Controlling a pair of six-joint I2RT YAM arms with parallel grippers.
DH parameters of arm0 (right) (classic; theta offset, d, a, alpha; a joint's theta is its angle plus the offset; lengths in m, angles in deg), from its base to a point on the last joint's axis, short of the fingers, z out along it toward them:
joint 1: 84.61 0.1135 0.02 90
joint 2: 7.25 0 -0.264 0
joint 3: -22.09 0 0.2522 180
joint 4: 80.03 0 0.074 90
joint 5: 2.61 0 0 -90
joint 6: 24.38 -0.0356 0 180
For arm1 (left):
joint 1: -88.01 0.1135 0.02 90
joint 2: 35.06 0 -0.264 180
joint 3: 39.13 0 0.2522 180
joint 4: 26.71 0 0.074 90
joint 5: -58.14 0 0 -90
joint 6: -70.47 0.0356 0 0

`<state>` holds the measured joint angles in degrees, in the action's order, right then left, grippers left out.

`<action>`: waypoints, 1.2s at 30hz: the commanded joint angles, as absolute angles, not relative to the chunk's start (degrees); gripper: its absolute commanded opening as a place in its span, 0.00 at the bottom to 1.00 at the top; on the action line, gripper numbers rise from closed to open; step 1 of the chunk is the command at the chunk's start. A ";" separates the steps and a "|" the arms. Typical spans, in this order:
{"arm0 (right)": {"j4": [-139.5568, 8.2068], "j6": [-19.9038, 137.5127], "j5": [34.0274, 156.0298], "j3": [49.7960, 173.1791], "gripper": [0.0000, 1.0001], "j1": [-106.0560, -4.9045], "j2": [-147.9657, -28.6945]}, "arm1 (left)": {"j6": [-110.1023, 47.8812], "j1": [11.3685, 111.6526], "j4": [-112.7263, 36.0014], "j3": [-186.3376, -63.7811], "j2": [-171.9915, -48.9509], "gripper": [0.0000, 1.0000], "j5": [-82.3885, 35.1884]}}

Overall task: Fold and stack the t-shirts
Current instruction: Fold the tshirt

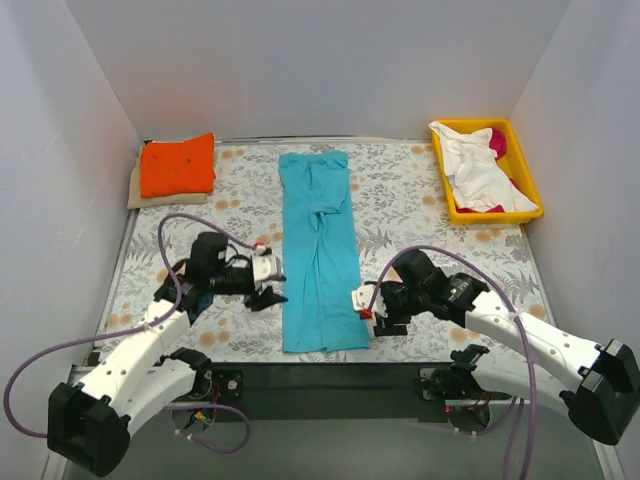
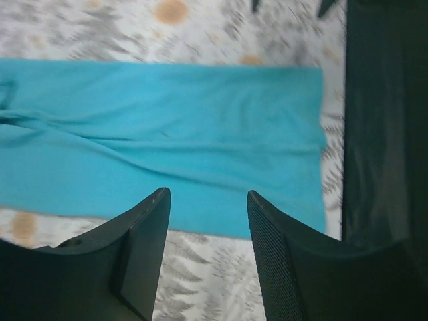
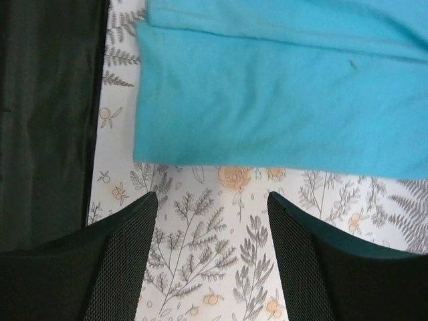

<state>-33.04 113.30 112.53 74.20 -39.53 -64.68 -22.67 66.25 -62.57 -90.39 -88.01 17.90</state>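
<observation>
A teal-blue t-shirt [image 1: 318, 250] lies folded into a long narrow strip down the middle of the floral cloth; it also fills the left wrist view [image 2: 160, 140] and the right wrist view [image 3: 281, 87]. My left gripper [image 1: 268, 297] hovers open just off the strip's left edge, nothing between its fingers. My right gripper [image 1: 365, 312] stands open beside the strip's near right corner, also empty. A folded orange t-shirt [image 1: 178, 165] rests at the back left on a pale folded one. White and magenta t-shirts [image 1: 480, 165] lie crumpled in the yellow tray.
The yellow tray [image 1: 527, 170] sits at the back right. A dark strip [image 1: 330, 375] runs along the table's near edge by the arm bases. White walls close in the table on three sides.
</observation>
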 commanded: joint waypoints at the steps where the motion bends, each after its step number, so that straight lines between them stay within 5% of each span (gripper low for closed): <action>1: -42.26 119.84 109.72 69.00 0.62 -33.82 -60.17 | -7.85 62.01 -68.59 -81.48 -81.67 0.48 17.62; 9: -49.04 118.44 104.70 63.89 0.54 -20.63 -62.26 | -8.81 51.37 -62.88 -73.98 -80.32 0.50 13.75; 28: -53.61 119.94 103.39 58.36 0.46 -18.43 -67.98 | -12.94 38.00 -51.02 -70.21 -94.03 0.48 1.11; 36: -55.20 118.36 102.24 57.92 0.18 -18.43 -72.99 | -10.13 37.74 -51.98 -68.80 -96.41 0.34 -0.22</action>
